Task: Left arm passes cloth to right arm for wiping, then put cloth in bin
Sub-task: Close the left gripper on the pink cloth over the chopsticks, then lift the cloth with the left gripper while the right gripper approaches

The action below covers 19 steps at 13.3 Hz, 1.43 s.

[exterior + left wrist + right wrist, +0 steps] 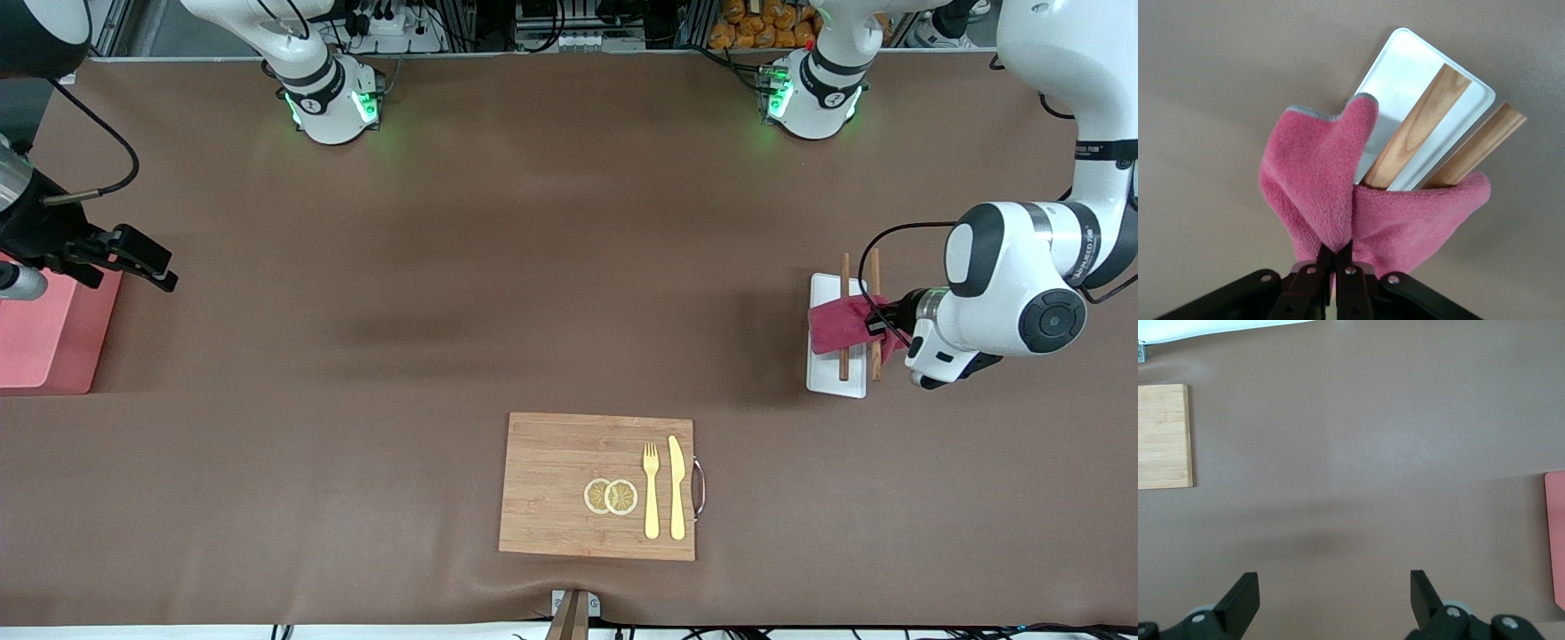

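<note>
Here the left claw (1335,263) pinches the cloth's (1331,193) edge over the tray (1405,73); right claw (1331,597) spread.

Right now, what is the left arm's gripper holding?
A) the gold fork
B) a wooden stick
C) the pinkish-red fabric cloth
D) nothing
C: the left gripper has its fingers pinched shut on the pinkish-red fabric cloth, over the flat white tray with wooden sticks.

cutting board (569,480), fork (651,491), knife (677,487), white tray (822,378)
</note>
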{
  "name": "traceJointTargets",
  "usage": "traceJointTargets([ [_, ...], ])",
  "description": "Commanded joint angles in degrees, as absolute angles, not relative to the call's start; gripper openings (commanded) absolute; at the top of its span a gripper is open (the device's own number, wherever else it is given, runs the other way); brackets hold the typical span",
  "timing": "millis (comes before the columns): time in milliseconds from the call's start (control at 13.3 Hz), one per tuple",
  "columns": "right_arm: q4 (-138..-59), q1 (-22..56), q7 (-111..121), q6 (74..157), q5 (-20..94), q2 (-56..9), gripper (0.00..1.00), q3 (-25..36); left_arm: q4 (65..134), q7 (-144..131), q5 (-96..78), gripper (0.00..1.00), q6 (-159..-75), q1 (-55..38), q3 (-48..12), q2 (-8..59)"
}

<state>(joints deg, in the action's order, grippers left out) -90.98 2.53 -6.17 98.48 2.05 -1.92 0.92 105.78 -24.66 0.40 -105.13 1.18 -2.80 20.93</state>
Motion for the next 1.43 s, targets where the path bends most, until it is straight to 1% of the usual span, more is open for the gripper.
traceJointTargets([
  [0,-90.7,2.64,-6.86,98.09,1.41,-2.11,1.0,1.14,105.73,-25.23,0.26,0.0,-105.47,1.14,-2.64,20.75],
  [150,-90.7,2.64,-6.94,98.0,1.41,-2.11,1.0,1.14,105.03,-25.05,0.35,0.0,-104.59,1.06,-2.72,19.26],
  [300,-90.44,2.9,-7.12,97.12,1.41,-2.11,1.0,1.14,103.9,-25.05,0.35,0.0,-102.06,0.88,-2.81,16.36],
  [450,-90.44,2.9,-7.21,95.72,1.41,-2.11,1.0,1.14,100.48,-26.01,0.35,0.0,-97.67,0.18,-4.38,14.42],
  [675,-90.53,2.73,-6.42,95.28,1.41,-2.02,1.0,1.14,92.75,-34.68,0.44,0.0,-94.58,-1.14,-9.47,14.59],
  [900,-90.53,3.08,-9.3,93.78,2.1,-2.11,1.0,1.14,89.48,-43.48,-0.87,0.0,-94.39,-2.19,-17.29,14.76],
  [975,-90.53,3.25,-14.36,92.04,2.2,-2.11,1.0,1.06,88.78,-46.12,-2.88,0.0,-94.39,-2.37,-20.19,15.03],
  [1050,-90.44,4.21,-20.42,90.02,2.81,-2.28,1.0,0.97,87.81,-48.49,-5.25,0.0,-94.48,-2.72,-21.87,15.73],
  [1125,-90.35,5.61,-25.96,89.3,4.38,-2.63,1.0,0.97,85.45,-50.17,-7.36,0.0,-94.57,-3.94,-23.1,16.95],
  [1200,-90.53,6.76,-32.19,88.77,6.4,-2.72,1.0,0.97,82.82,-51.23,-9.04,0.0,-94.66,-5.52,-23.2,18.35],
  [1350,-90.35,8.96,-44.24,85.27,11.13,-4.39,1.0,0.97,80.25,-52.38,-14.04,0.0,-95.18,-8.51,-23.2,19.51],
])
